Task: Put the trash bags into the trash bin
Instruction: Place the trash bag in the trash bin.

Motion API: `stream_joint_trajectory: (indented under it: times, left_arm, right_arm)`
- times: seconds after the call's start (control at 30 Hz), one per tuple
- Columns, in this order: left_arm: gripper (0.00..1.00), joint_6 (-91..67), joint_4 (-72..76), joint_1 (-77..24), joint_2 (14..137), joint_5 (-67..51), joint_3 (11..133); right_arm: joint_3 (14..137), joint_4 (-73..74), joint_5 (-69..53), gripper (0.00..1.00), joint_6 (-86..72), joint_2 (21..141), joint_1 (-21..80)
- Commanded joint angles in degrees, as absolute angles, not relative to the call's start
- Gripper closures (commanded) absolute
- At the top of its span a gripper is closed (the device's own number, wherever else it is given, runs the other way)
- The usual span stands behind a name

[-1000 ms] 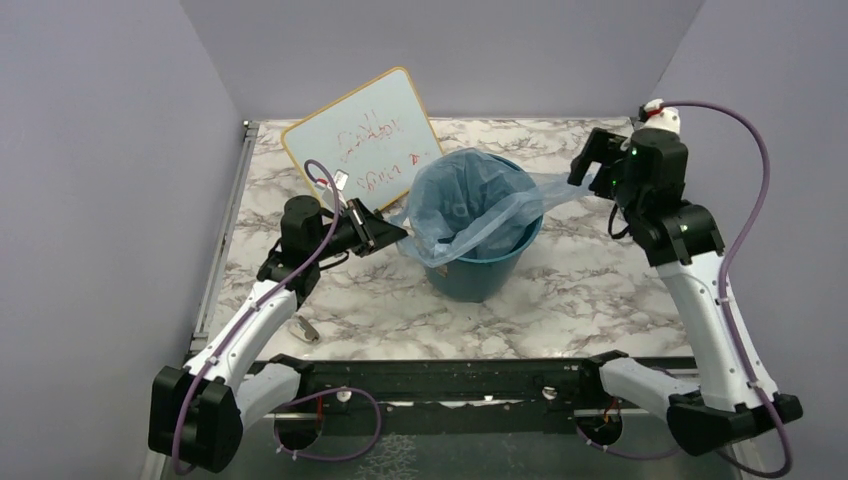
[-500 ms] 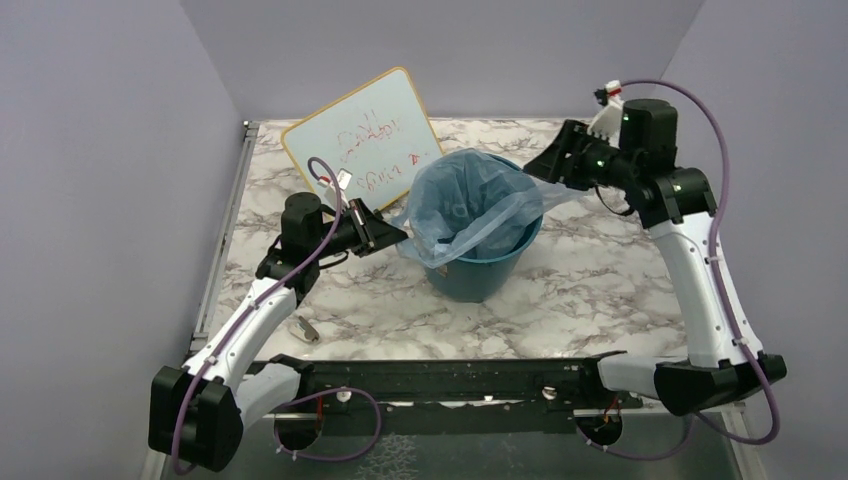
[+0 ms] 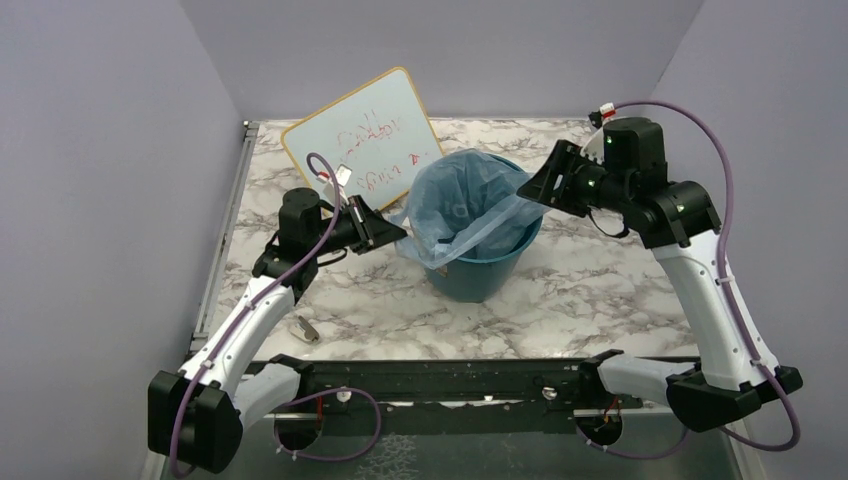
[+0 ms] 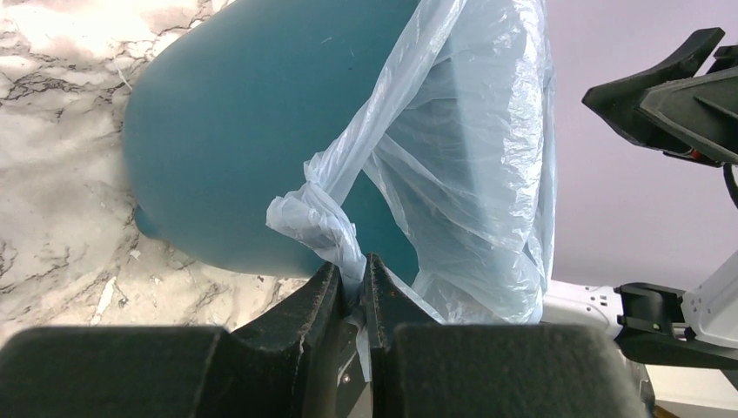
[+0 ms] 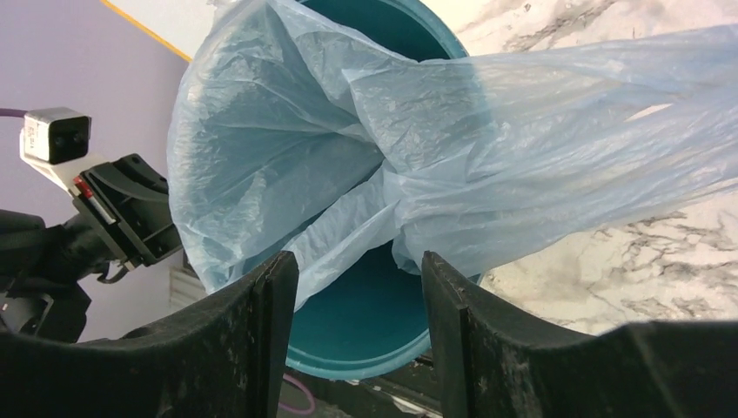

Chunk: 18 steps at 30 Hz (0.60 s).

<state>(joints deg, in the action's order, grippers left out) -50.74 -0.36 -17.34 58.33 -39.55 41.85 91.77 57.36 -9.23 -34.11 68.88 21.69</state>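
Note:
The teal trash bin (image 3: 487,268) stands mid-table with the pale-blue trash bag (image 3: 462,200) draped in and over its mouth. My left gripper (image 3: 388,232) is at the bin's left side, shut on a twisted corner of the bag (image 4: 320,222); the corner runs between the fingertips (image 4: 331,277). My right gripper (image 3: 530,186) hovers over the bin's right rim, tilted down and open. In the right wrist view its gripper (image 5: 361,266) has a wide gap, with bag film (image 5: 348,131) just beyond and the bin's inside (image 5: 374,305) below. A flap of the bag (image 5: 609,113) trails right over the table.
A whiteboard (image 3: 362,138) with red writing leans at the back left, close behind the left gripper. A small metal object (image 3: 305,328) lies on the marble table (image 3: 600,290) beside the left arm. Walls close in on both sides.
The right arm has swung left and tipped down from beside the bin to over its right rim, and its jaws have narrowed somewhat. The left arm and its grip have not moved.

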Motion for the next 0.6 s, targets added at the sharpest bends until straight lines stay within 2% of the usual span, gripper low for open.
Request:
stream_joint_trajectory:
  times: [0.0, 0.17, 0.3, 0.43, 0.57]
  left_arm:
    - [0.85, -49.5, -1.8, -17.4, 56.9, -39.4, 43.2]
    - [0.85, -50.5, -1.0, -17.4, 56.9, -40.9, 43.1]
    - [0.85, -55.3, 6.5, -17.4, 58.0, -45.3, 41.2]
    - [0.85, -54.1, 5.6, -17.4, 59.0, -44.7, 42.3]
    - [0.85, -52.2, 3.3, -17.4, 59.7, -44.3, 44.0]
  right_arm:
    - [90.0, 58.0, -9.0, 0.42, -37.5, 68.5, 22.5]
    - [86.8, 55.5, -12.6, 0.43, -39.3, 69.0, 23.8]
    - [83.0, 51.7, -11.2, 0.43, -42.2, 68.0, 24.3]
    - [81.7, 49.1, -13.3, 0.45, -43.0, 69.0, 24.4]
    - [80.0, 47.2, -9.8, 0.59, -44.7, 68.0, 24.4]
